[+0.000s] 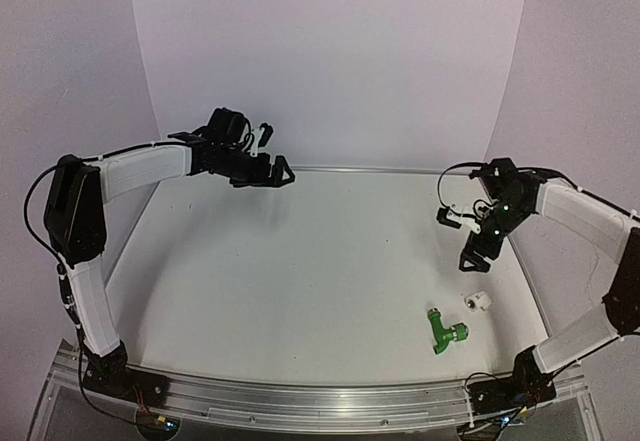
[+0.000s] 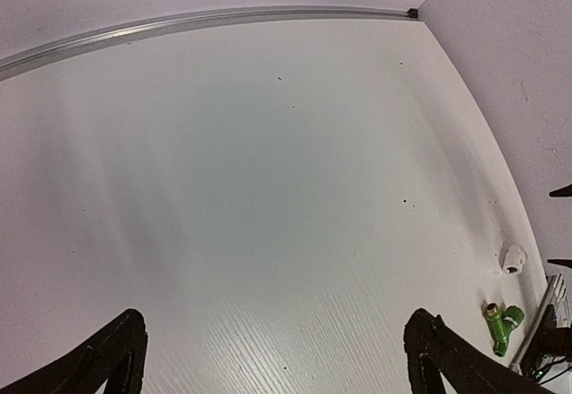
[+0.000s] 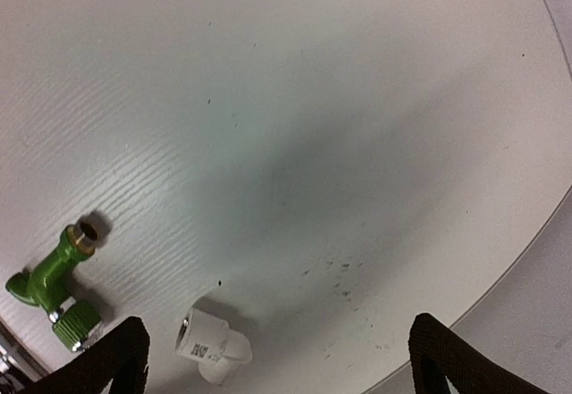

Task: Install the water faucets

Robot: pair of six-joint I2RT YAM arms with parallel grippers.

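**Top view.** Both parts lie loose on the table [image 1: 300, 291] at about 5 o'clock, near the right arm's base. The green tap [image 1: 447, 332] lies on its side. The white fitting [image 1: 478, 302] sits just beside it at its 1 o'clock, not touching. The right gripper [image 1: 478, 249] hangs above them with its jaws spread wide and nothing between them. The left gripper [image 1: 275, 173] is well apart at 11 o'clock, likewise wide and empty.

**Right wrist view.** The green tap [image 3: 54, 282] is at 8 o'clock and the white fitting [image 3: 210, 347] at 6 o'clock. I judge the step in hand to be the first pick-up, with nothing joined yet. I would bring the right gripper [image 3: 273, 358] down square over the fitting's round body. It looks light and likely to roll, so I would close across its width, not along it. I would bring the left arm across to take the tap by its body, leaving its brass-coloured end free for the fitting.

**Left wrist view.** The left gripper [image 2: 273, 367] shows only two dark finger stubs. The tap [image 2: 502, 322] and fitting [image 2: 513, 257] are tiny at 4 o'clock.

**Limits.** Both wrist views cut off the fingers' bases. The fitting's label is unreadable. I cannot tell whether its bore is threaded, or which end mates.
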